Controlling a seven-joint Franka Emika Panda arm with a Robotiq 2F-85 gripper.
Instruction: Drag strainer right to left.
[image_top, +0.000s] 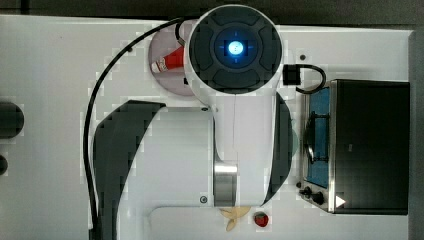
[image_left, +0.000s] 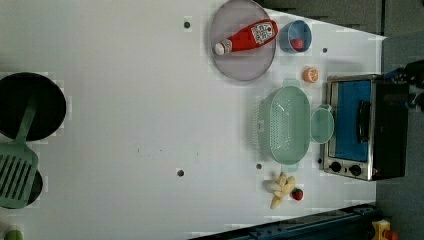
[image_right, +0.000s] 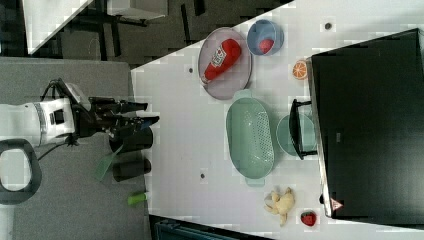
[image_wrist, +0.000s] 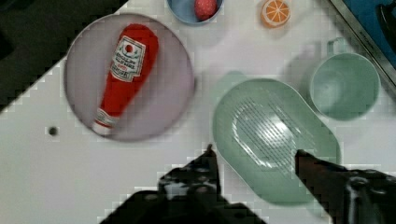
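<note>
In the top view the white arm (image_top: 235, 100) covers the middle of the surface (image_top: 50, 75); a black oven (image_top: 370, 145) stands at the top view's right, and a red bottle (image_top: 167, 61) lies on a plate (image_top: 165, 50) beside the arm.

In the left view the strainer (image_left: 285, 125) rests on the surface, touching nothing but a green cup (image_left: 322, 125), which sits between it and the oven; the plate is near, toward the left view's top.

In the right view the tool (image_right: 150, 120) hangs well apart from the strainer.

In the wrist view its fingers (image_wrist: 208, 168) stand wide apart, holding nothing; the strainer lies below them.
</note>
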